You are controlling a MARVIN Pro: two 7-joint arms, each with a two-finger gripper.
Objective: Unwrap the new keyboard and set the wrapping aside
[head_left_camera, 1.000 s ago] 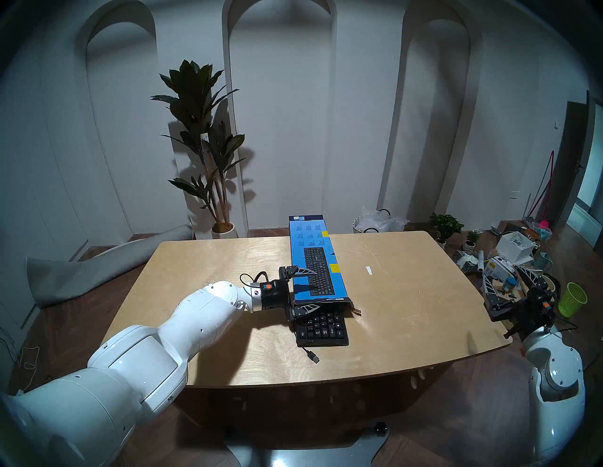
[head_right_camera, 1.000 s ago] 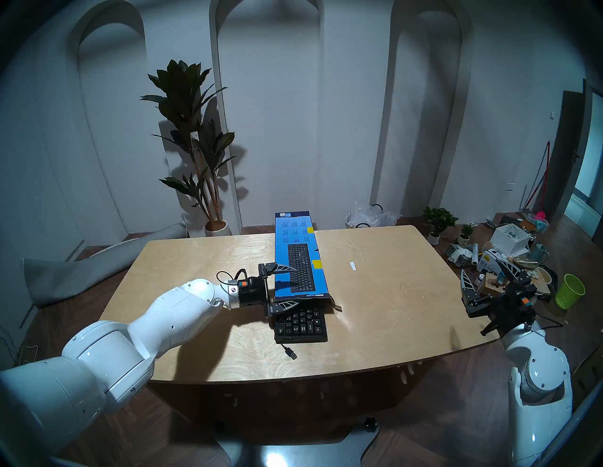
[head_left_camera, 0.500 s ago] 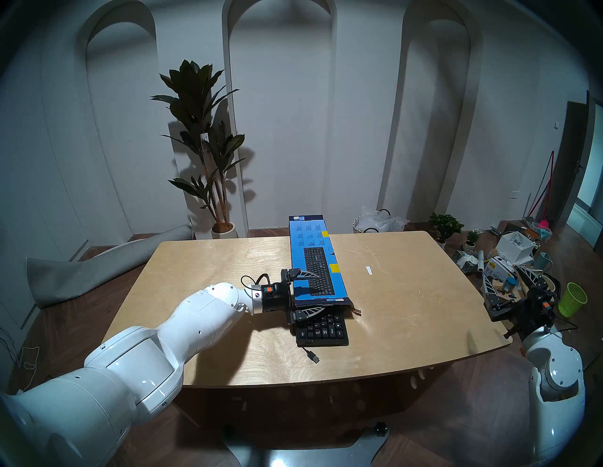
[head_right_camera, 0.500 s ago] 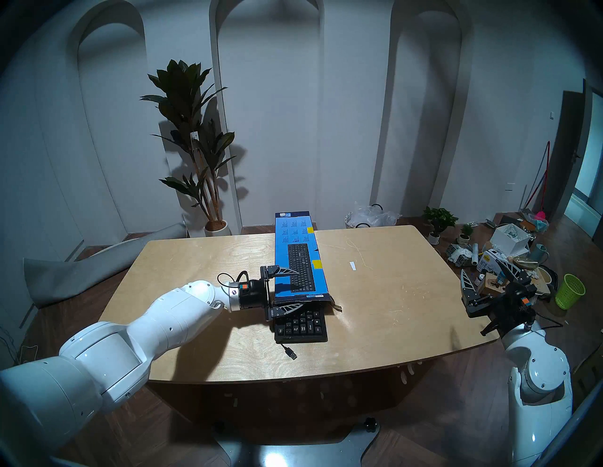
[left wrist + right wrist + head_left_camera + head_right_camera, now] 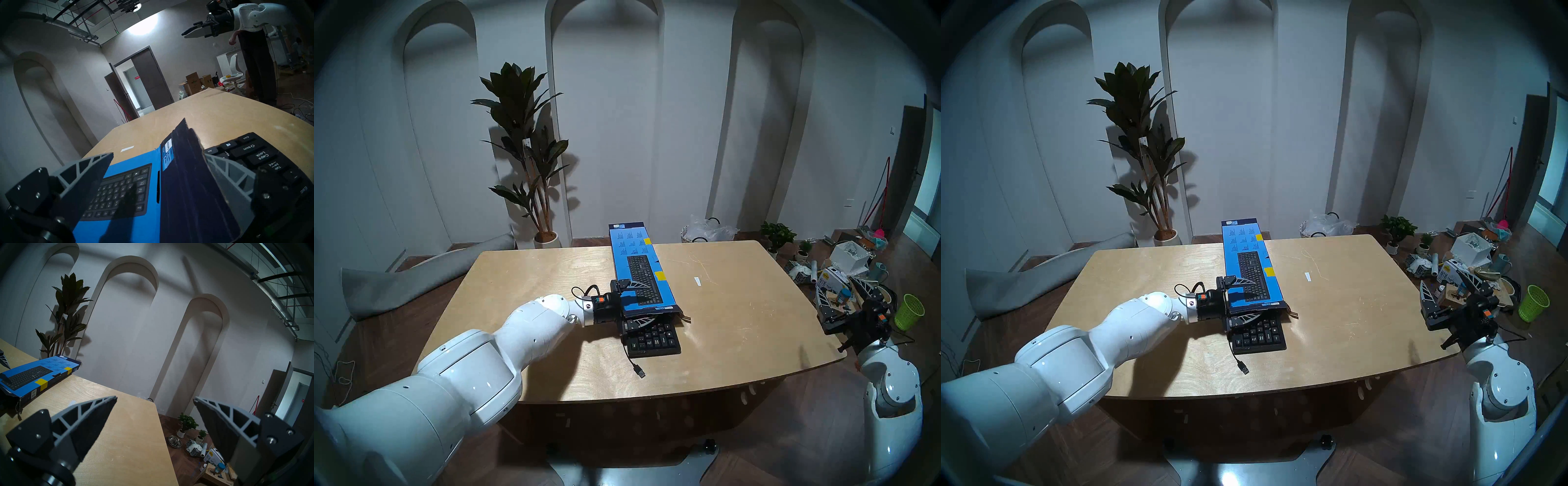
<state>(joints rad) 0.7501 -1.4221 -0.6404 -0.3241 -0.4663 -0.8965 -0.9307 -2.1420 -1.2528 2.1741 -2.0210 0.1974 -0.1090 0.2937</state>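
Keyboard — black, partly out of its blue box at mid-table, near end showing. Left gripper straddles the box's open near end, jaws spread, not clamped. Right gripper hangs open, far right. Extraction is unfinished — box not yet set aside.

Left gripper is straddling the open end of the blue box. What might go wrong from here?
The left gripper is open around the long blue cardboard box, so a pull may slip. The box's far end overhangs the wooden table edge; pushing might tip it off. The black keyboard is mostly inside, its USB cable loose and liable to snag.
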